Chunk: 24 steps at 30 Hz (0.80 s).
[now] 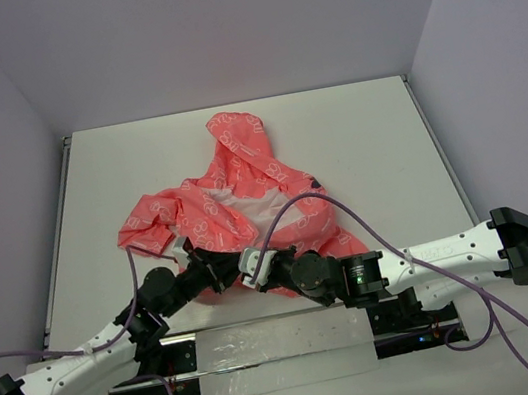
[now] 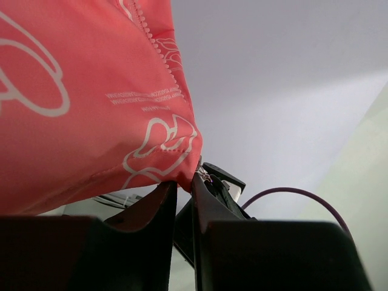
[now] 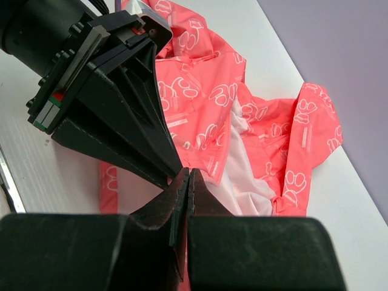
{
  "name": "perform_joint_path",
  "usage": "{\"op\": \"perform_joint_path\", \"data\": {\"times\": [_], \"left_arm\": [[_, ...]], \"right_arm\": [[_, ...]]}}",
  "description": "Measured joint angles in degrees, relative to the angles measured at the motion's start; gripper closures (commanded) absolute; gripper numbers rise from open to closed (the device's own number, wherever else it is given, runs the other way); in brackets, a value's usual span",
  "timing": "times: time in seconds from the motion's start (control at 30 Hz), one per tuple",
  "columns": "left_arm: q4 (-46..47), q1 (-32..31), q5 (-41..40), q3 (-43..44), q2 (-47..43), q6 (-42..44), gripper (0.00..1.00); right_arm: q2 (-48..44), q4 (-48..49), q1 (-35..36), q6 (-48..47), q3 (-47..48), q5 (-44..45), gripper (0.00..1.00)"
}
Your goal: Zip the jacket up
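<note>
- Room first: you've got plain pale lavender-grey walls (image 1: 215,23) boxing the table (image 1: 364,130) in on the left, far and right sides.
- The tabletop is matte white. A thin metal strip (image 1: 54,248) runs down its left edge, and a shiny plate (image 1: 270,354) sits at the near edge between the two arm bases.
- The jacket (image 1: 233,192) is lying crumpled a bit left of the table's middle. Its hood (image 1: 239,136) points to the far side, and the front is open enough to show the whitish lining (image 1: 245,206).
- The near hem of the jacket is right where both your arms meet, close to the near edge.
- Your left gripper (image 2: 185,182) has its jaws almost together, with just a narrow slit between them. The bottom corner of the jacket is pinched at the tips. From that wrist cam the coral fabric fills the upper left, and the zipper teeth (image 2: 154,42) run down along its edge.
- Your right gripper (image 3: 186,173) has its jaws pressed flat against each other (I honestly can't tell whether any fabric is caught in there). Its tips sit just beside the left gripper's, over the hem.
- Purple cables (image 1: 392,237) loop off both arms above the near part of the table.
</note>
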Motion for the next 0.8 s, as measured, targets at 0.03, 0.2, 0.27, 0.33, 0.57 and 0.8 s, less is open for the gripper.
{"op": "perform_joint_path", "data": {"times": [0.03, 0.2, 0.27, 0.33, 0.57, 0.8], "left_arm": [[0.26, -0.01, -0.01, 0.00, 0.28, 0.04, 0.81], [1.21, 0.00, 0.01, 0.02, 1.55, 0.22, 0.81], [1.44, 0.00, 0.03, 0.02, 2.01, 0.27, 0.81], [1.45, -0.02, 0.03, 0.02, 2.21, 0.35, 0.89], [1.47, -0.02, 0.12, 0.28, 1.92, 0.78, 1.00], [-2.69, -0.02, -0.06, 0.28, -2.83, 2.26, 1.00]], "right_arm": [[0.00, -0.13, 0.00, 0.00, 0.01, 0.01, 1.00], [0.02, -0.60, 0.04, 0.02, 0.03, 0.02, 1.00], [0.01, -0.86, 0.08, 0.02, 0.05, 0.02, 1.00], [0.02, -1.08, 0.09, 0.05, 0.05, 0.00, 1.00], [0.00, -1.51, 0.13, 0.44, 0.08, 0.00, 1.00], [-0.02, -1.97, -0.28, 1.94, 0.97, -1.01, 1.00]]}}
